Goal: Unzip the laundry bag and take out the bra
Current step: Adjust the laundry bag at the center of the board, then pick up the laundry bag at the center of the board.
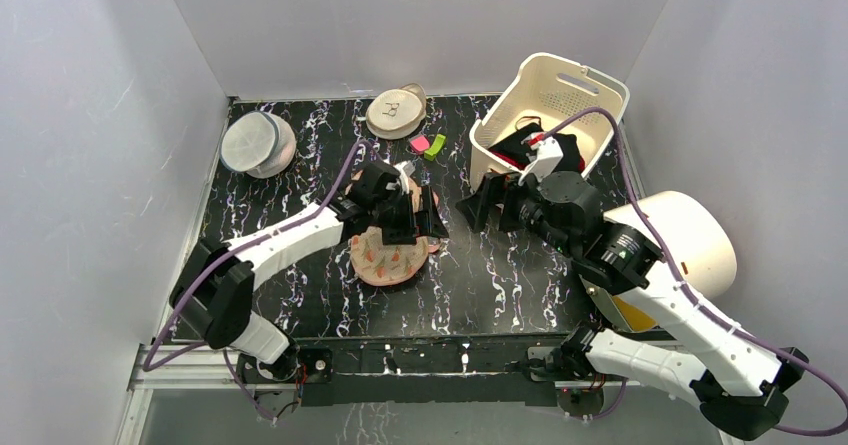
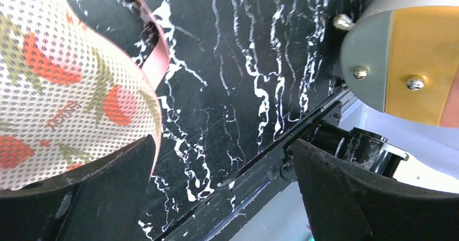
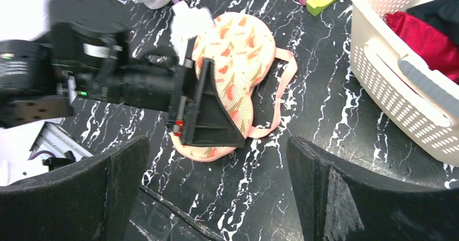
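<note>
Your left gripper (image 2: 221,187), jaws spread and empty, sits over the flat peanut-shaped beige-pink printed mesh laundry bag (image 1: 385,260); right gripper (image 3: 216,192) likewise spread; unzip looks pending; find the zip pull next.

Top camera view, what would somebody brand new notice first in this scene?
The patterned laundry bag in the middle of the dark marbled table draws the eye first, with the left tool poised open over its right edge. Next is the white basket at the back right, holding black and red clothes, with the right tool open just in front of it.
</note>
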Available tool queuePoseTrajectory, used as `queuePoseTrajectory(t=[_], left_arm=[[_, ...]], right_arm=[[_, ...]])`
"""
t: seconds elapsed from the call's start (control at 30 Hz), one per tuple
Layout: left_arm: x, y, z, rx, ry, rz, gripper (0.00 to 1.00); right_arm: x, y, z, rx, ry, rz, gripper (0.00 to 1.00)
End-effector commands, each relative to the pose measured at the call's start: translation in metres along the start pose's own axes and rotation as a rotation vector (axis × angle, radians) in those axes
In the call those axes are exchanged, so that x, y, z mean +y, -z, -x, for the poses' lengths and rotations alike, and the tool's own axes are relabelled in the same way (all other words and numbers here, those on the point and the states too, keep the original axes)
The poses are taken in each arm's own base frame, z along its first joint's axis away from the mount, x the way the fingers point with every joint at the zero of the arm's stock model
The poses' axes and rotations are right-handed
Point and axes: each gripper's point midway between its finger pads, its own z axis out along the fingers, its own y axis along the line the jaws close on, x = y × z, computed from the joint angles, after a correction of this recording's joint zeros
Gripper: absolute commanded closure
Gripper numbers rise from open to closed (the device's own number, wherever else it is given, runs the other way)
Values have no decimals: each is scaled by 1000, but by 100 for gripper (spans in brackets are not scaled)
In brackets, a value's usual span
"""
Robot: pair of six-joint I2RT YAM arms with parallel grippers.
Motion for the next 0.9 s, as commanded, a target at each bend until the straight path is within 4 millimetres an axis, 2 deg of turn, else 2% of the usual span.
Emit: queuePoseTrajectory(t=[0.0, 0.13, 0.27, 0.33, 0.43, 0.67, 0.87], left_arm=[[-20, 42, 21, -110, -138, 26, 2], [21, 79, 20, -189, -166, 223, 2], [77, 108, 10, -284, -79, 444, 2], [93, 118, 3, -328, -45, 487, 2], [106, 112, -6, -327, -14, 488, 2], [123, 78, -22, -216, 32, 509, 2], [84, 43, -32, -110, 58, 262, 13]], right_arm=[[-15, -7, -12, 30, 11, -69, 2], [-9, -17, -28, 80, 15, -27, 2], [12, -27, -39, 115, 45, 103, 2], [16, -31, -42, 132, 49, 120, 2], [16, -33, -43, 145, 49, 118, 2], [10, -24, -43, 138, 47, 99, 2], [7, -14, -43, 127, 34, 90, 2]])
